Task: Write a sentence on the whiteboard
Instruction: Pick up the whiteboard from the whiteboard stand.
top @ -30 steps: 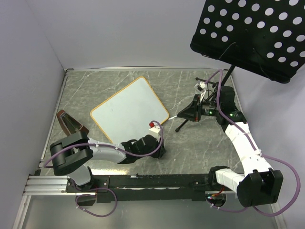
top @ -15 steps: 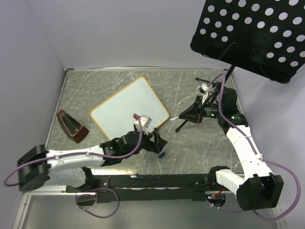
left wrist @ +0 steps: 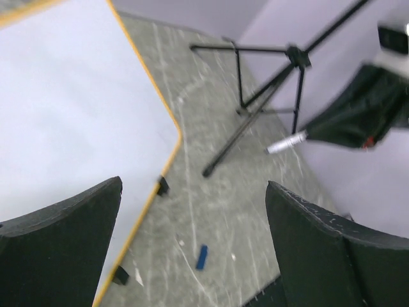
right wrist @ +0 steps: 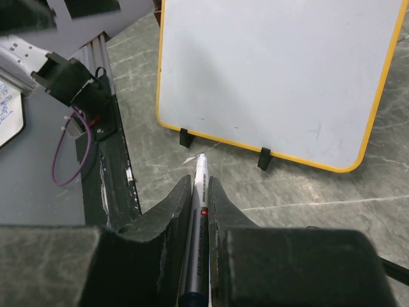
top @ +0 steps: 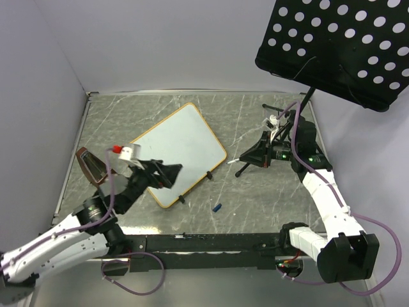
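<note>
Fingers (left wrist: 61, 246) of the left hand (top: 167, 175) stand wide apart and released, with nothing between them. In the top view this hand hangs over the near left part of the whiteboard (top: 179, 150); whether it touches the board I cannot tell. Its own camera looks down past the board's tan-orange edge to the grey marbled tabletop (top: 243, 115). There a small blue piece (left wrist: 202, 256) lies alone, just near of the board's right corner. The whiteboard is on the middle of the tabletop, turned askew. Two black clip feet (right wrist: 185, 137) sit on its long near-right edge, and its white face is toward the cameras. The right hand (top: 250, 157) is on the right of the board, apart from it, and it is clenched on a marker (right wrist: 198, 211). The marker's pale tip points left toward the edge with the feet and does not reach it. Just beside this hand are the thin black legs of a stand (top: 244, 170), and its black perforated panel (top: 339, 45) is high at the far right. A dark brown object (top: 94, 168) sits at the left of the tabletop.
</note>
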Tool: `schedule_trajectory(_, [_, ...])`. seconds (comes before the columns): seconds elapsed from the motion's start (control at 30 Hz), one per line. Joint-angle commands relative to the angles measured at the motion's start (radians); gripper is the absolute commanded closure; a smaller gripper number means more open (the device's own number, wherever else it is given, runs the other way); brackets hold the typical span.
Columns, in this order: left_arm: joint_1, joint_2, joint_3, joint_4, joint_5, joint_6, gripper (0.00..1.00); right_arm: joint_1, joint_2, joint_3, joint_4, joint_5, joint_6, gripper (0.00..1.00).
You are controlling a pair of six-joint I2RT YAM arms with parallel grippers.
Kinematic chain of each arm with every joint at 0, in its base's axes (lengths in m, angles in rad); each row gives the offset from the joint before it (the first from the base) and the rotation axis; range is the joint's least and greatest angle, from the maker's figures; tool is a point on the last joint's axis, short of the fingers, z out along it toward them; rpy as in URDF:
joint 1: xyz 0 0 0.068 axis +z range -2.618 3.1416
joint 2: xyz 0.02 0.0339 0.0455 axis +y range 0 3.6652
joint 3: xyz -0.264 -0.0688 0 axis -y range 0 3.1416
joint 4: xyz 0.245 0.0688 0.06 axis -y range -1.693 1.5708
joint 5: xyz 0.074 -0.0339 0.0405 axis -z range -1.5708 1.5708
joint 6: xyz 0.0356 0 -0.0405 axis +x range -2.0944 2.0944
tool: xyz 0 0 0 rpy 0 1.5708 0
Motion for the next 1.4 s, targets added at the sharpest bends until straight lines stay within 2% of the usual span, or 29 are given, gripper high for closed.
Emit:
schedule_trajectory(0.0, [0.191, -0.039, 0.015, -0.104, 0.169, 0.020, 0.03, -0.008, -0.029, -0.014, 0.074, -0.033, -0.001, 1.00])
schedule_trajectory(0.1, [0.314, 0.009, 0.045, -0.131, 0.290, 0.031, 0.03, -0.008, -0.032, -0.020, 0.082, -0.036, -0.001, 1.00])
schedule_trajectory(0.2, [0.362, 0.079, 0.105, -0.134, 0.358, 0.060, 0.02, -0.008, -0.033, -0.022, 0.077, -0.034, -0.006, 1.00])
schedule_trajectory(0.43, [0.393, 0.161, 0.260, -0.192, 0.334, 0.149, 0.03, -0.008, -0.032, -0.020, 0.066, -0.027, -0.023, 1.00])
schedule_trajectory(0.63, [0.511, 0.176, 0.355, -0.218, 0.395, 0.201, 0.03, -0.008, -0.027, -0.019, 0.065, -0.028, -0.026, 1.00])
schedule_trajectory(0.7, [0.583, 0.188, 0.371, -0.218, 0.444, 0.209, 0.03, -0.008, -0.024, -0.019, 0.065, -0.028, -0.027, 1.00])
schedule_trajectory(0.83, [0.753, 0.210, 0.383, -0.183, 0.631, 0.189, 0.03, -0.008, -0.024, -0.019, 0.068, -0.027, -0.029, 1.00])
schedule_trajectory(0.87, [0.837, 0.216, 0.382, -0.174, 0.722, 0.180, 0.03, -0.008, -0.023, -0.019, 0.065, -0.027, -0.029, 1.00])
schedule_trajectory(0.97, [0.985, 0.222, 0.369, -0.149, 0.923, 0.117, 0.03, -0.008, -0.021, -0.020, 0.066, -0.027, -0.027, 1.00])
schedule_trajectory(1.07, [1.101, 0.186, 0.331, -0.126, 0.969, 0.076, 0.03, -0.006, -0.020, -0.019, 0.066, -0.025, -0.027, 1.00])
schedule_trajectory(1.37, [1.310, 0.127, 0.263, -0.198, 1.013, 0.092, 0.03, 0.000, -0.009, -0.014, 0.060, -0.030, -0.030, 1.00])
